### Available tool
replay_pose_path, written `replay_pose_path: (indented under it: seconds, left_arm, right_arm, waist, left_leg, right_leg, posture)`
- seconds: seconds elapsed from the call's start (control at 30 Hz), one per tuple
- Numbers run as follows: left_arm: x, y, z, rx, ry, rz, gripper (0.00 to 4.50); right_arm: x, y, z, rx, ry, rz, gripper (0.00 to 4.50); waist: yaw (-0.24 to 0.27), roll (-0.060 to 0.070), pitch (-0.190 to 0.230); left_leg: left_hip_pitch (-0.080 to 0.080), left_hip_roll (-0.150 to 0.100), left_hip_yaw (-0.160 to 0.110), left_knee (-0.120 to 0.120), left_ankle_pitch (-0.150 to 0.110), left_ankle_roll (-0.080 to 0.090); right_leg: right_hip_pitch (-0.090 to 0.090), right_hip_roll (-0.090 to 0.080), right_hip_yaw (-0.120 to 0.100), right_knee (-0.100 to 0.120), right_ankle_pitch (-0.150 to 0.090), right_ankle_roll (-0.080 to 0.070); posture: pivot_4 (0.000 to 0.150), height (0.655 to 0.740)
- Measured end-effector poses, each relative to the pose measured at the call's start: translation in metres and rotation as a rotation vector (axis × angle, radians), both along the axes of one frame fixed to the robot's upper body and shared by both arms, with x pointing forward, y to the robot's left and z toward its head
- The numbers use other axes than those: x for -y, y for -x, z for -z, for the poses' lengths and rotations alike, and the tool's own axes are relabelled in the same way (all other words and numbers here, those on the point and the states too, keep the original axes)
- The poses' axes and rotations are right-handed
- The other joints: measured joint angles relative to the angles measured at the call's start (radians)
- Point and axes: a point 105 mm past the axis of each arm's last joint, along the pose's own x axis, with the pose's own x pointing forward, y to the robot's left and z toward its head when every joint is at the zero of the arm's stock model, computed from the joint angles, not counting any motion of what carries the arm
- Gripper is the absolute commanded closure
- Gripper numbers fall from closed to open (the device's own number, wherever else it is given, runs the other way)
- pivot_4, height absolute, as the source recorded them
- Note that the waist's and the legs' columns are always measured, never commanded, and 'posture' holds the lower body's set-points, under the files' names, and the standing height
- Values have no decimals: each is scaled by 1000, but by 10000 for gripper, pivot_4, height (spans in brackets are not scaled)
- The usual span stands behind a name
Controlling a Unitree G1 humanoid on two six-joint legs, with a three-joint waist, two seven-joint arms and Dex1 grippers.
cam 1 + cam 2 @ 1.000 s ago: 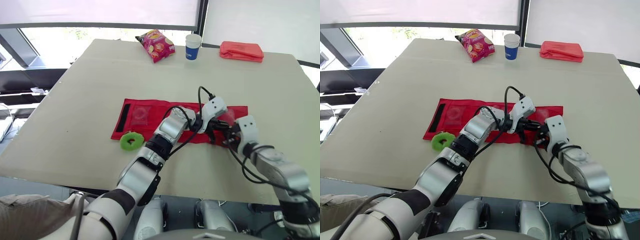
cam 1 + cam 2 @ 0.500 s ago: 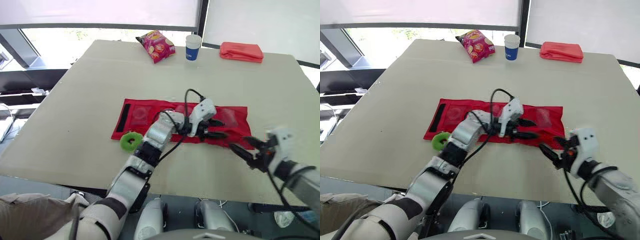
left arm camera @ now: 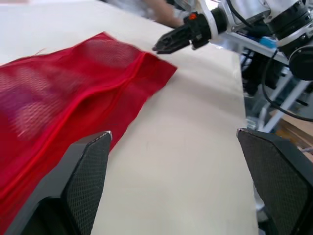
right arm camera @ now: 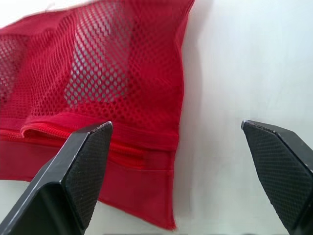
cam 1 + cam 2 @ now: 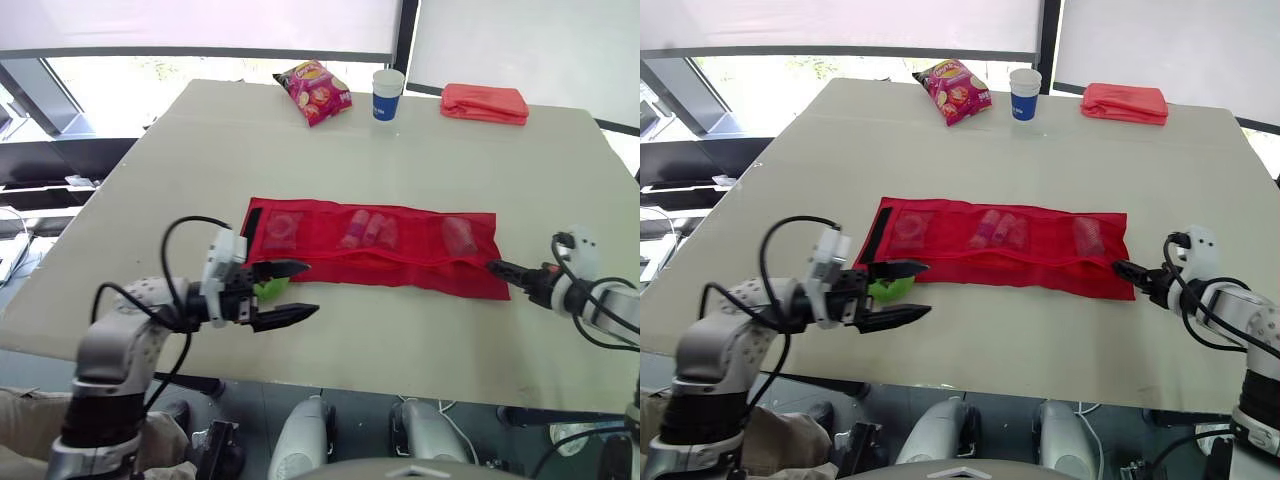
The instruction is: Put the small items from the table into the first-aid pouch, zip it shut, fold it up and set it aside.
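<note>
Beige counter [image 5: 150, 200], window behind; snack bag [image 5: 312, 90], paper cup [image 5: 386, 94] and a folded red bundle [image 5: 484, 102] at the far edge.

Change vs. 1 s ago: both arms were crowded over the near edge of the first-aid pouch [image 5: 410, 272], right of centre. Both have now backed off.
- Left gripper [image 5: 310, 288]: at the pouch's near-left corner, fingers spread, holding nothing.
- Right gripper [image 5: 497, 268]: just off the near-right corner, fingers spread, holding nothing.

Pouch: flat, unfolded, mid-counter. Small items [image 5: 366, 229] sit in its mesh pockets.

Green ring [image 5: 890, 289]: on the counter, outside the pouch, below and behind the left fingers.

Assessment: pocket work appears finished. Ring prob. the zip pull; zip state can't be confirmed. Fold and set-aside pending.
</note>
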Motion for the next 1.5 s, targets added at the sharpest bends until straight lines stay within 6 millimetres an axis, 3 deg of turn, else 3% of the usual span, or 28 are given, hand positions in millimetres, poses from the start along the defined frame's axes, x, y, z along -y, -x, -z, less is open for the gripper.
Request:
replay_pose_path:
  seconds: [0.17,0.23,0.27,0.33,0.4,0.53,0.7,0.77,0.83,0.87,0.9,0.97,1.0,1.07,1.13,1.27,1.37,1.4,1.47,1.5]
  left_arm:
    - [4,2,-8,10,55,-2,0]
    - [11,4,-18,39,77,23,0]
    - [12,5,-20,45,82,28,0]
    - [15,4,-24,56,95,27,0]
    - [18,2,-27,64,105,25,0]
    - [31,-1,-31,82,140,55,0]
    - [37,-7,-30,79,160,57,0]
    - [41,-8,-33,85,170,71,0]
    - [47,-9,-33,82,177,92,0]
    - [49,-9,-33,79,180,99,0]
    - [50,-9,-33,77,180,103,0]
    - [51,-10,-32,70,178,105,0]
    - [49,-14,-29,50,176,84,0]
    - [46,-21,-25,26,168,52,0]
    - [36,-34,-18,-5,139,-28,0]
    - [19,-58,2,-160,82,-163,0]
    - [16,-83,13,-314,67,-276,0]
    - [19,-91,22,-406,42,-317,0]
    - [25,-94,27,-467,28,-324,0]
    - [33,-102,31,-547,23,-343,0]
  right_arm:
    - [-17,0,0,-8,-123,-87,13896]
    - [-23,-5,-9,35,-174,-90,25926]
    - [-21,-6,-10,41,-175,-83,29479]
    - [-11,-5,-13,52,-160,-43,42110]
    - [-6,-4,-12,52,-134,-28,44457]
    - [28,8,-15,48,-14,67,44457]
    - [110,35,-40,56,236,290,44457]
    - [126,41,-48,70,266,335,44457]
    - [130,43,-48,73,267,337,44457]
    - [129,43,-48,77,258,326,44457]
    - [128,42,-47,80,256,316,37668]
    - [128,46,-44,89,275,289,29182]
    - [127,53,-42,89,299,257,22275]
    - [126,67,-39,104,376,209,12656]
    - [124,83,-48,168,455,148,2210]
    - [97,107,-101,461,514,12,2210]
    - [51,123,-118,589,525,-204,2210]
    - [25,128,-124,649,521,-320,2210]
    - [9,130,-128,685,517,-389,2210]
    - [-10,128,-134,731,516,-464,2210]
  waist:
    - [-5,-1,0]
    - [-10,0,0]
    - [-11,0,0]
    - [-10,0,0]
    - [-7,0,0]
    - [10,0,0]
    - [19,1,0]
    - [14,1,0]
    - [6,1,0]
    - [0,1,0]
    - [-3,1,0]
    - [-5,1,0]
    - [-4,1,0]
    - [4,2,0]
    - [14,2,0]
    - [14,0,0]
    - [15,-1,0]
    - [14,-2,1]
    - [12,-4,2]
    - [13,-7,3]
  left_leg:
    - [0,1,0,-1,0,0]
    - [0,1,0,-1,0,0]
    - [0,1,0,-1,0,0]
    - [0,1,0,-1,0,0]
    - [0,1,0,-1,0,0]
    - [0,0,1,-1,0,0]
    - [-1,0,1,-1,-1,1]
    - [0,0,1,-1,-1,1]
    - [0,1,2,-1,-1,1]
    - [0,1,2,-1,-1,1]
    - [1,1,2,-1,0,1]
    - [1,1,1,-1,0,1]
    - [1,1,1,-1,0,1]
    - [0,1,-1,-1,0,1]
    - [0,0,0,-2,-1,1]
    - [0,1,-1,-2,-1,1]
    - [0,1,-2,-1,-1,1]
    - [0,1,-2,0,-1,1]
    - [0,1,-1,0,-1,1]
    - [-1,1,-1,0,-1,1]
  right_leg:
    - [0,2,0,0,0,0]
    - [0,3,1,1,0,0]
    - [0,3,1,1,0,0]
    - [0,3,1,1,0,0]
    - [0,3,1,0,0,0]
    - [0,2,2,-1,0,0]
    - [0,3,2,-3,0,1]
    - [0,3,3,-3,0,1]
    - [0,5,4,-3,0,1]
    - [0,5,4,-2,0,2]
    - [0,5,4,-2,-2,4]
    - [0,5,4,-1,-2,5]
    - [0,5,4,-1,-2,5]
    - [0,5,3,-1,-3,5]
    - [0,5,3,-2,-4,8]
    - [1,5,3,-4,-3,10]
    - [1,4,2,-3,-4,9]
    - [1,4,2,-2,-4,9]
    - [1,4,3,-2,-4,9]
    - [1,3,2,-2,-3,9]
  posture:
    - [1500,7400]
    - [1500,7400]
    - [1500,7400]
    - [1500,7400]
    - [1500,7400]
    - [1500,7400]
    - [1500,7400]
    - [1500,7400]
    - [1500,7400]
    - [1500,7400]
    - [1500,7400]
    - [1500,7400]
    - [1500,7400]
    - [1500,7400]
    - [1500,7400]
    - [1500,7400]
    - [1500,7400]
    - [1500,7400]
    - [1500,7400]
    - [1500,7400]
